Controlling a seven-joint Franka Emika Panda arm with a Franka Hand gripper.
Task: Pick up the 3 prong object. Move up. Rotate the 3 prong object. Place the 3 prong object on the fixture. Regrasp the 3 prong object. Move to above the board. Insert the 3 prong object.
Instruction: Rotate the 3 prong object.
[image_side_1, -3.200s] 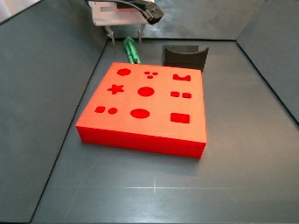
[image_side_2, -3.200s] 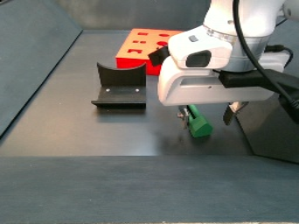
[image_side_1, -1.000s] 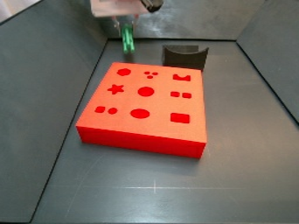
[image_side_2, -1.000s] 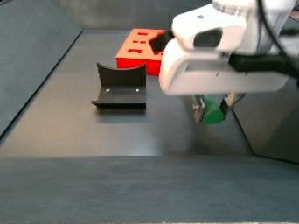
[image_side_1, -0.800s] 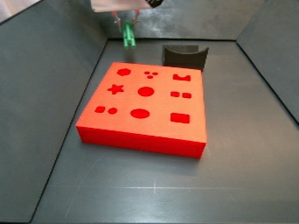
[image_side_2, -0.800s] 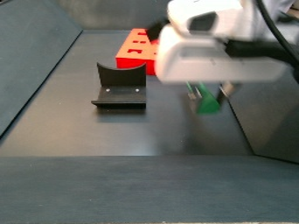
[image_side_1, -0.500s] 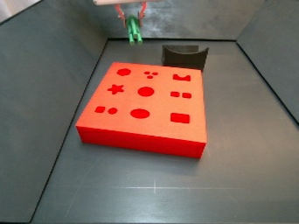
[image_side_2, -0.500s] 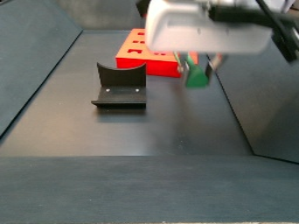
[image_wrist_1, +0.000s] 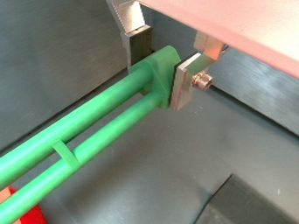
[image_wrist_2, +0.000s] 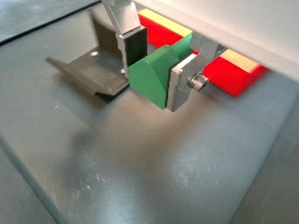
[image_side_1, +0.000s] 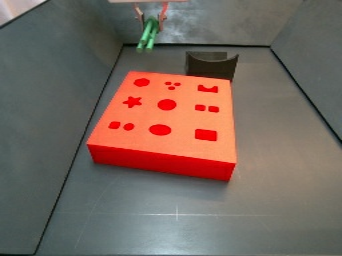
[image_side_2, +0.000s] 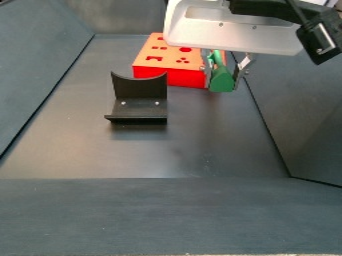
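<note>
My gripper (image_wrist_2: 156, 72) is shut on the 3 prong object (image_wrist_2: 149, 80), a slender green peg whose flat end sits clamped between the silver fingers (image_wrist_1: 186, 83). In a wrist view the 3 prong object (image_wrist_1: 87, 136) runs long and straight away from the jaws. In both side views the gripper (image_side_1: 151, 17) (image_side_2: 226, 66) hangs high, holding the 3 prong object (image_side_1: 144, 37) (image_side_2: 222, 81) well off the floor, beside the far edge of the red board (image_side_1: 167, 115) (image_side_2: 168, 56). The dark notched fixture (image_side_1: 211, 63) (image_side_2: 136, 99) stands on the floor, apart from the gripper.
Grey walls (image_side_1: 60, 60) enclose the dark floor (image_side_2: 147, 150) on all sides. The board (image_wrist_2: 230, 73) and the fixture (image_wrist_2: 93, 71) lie below the gripper in a wrist view. A tall dark wall (image_side_2: 307, 120) rises close beside the arm.
The gripper has risen from near the floor with the 3 prong object held in it, and has moved toward the board's far edge. Board and fixture have not moved.
</note>
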